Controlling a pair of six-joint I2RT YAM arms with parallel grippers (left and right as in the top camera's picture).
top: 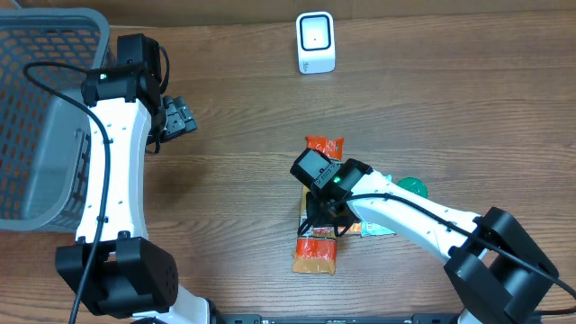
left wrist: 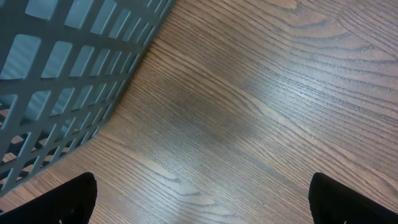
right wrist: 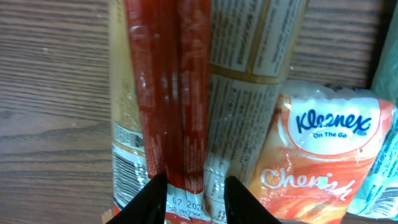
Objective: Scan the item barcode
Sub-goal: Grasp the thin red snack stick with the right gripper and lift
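Observation:
The item is a long orange and red snack packet (top: 317, 250) lying lengthwise on the table, its printed back up in the right wrist view (right wrist: 249, 93). My right gripper (top: 322, 214) is over its middle, fingers part open astride the raised red back seam (right wrist: 165, 93) near a printed date. A striped barcode print (right wrist: 127, 169) shows at the packet's left edge. The white scanner (top: 316, 42) stands at the far edge. My left gripper (top: 180, 118) hangs open and empty beside the basket, over bare wood (left wrist: 202, 208).
A grey mesh basket (top: 36, 117) fills the far left, and its wall (left wrist: 62, 74) shows close by the left wrist. An orange Kleenex tissue pack (right wrist: 323, 155) lies against the snack packet's right side, with a green item (top: 414, 186) beyond it.

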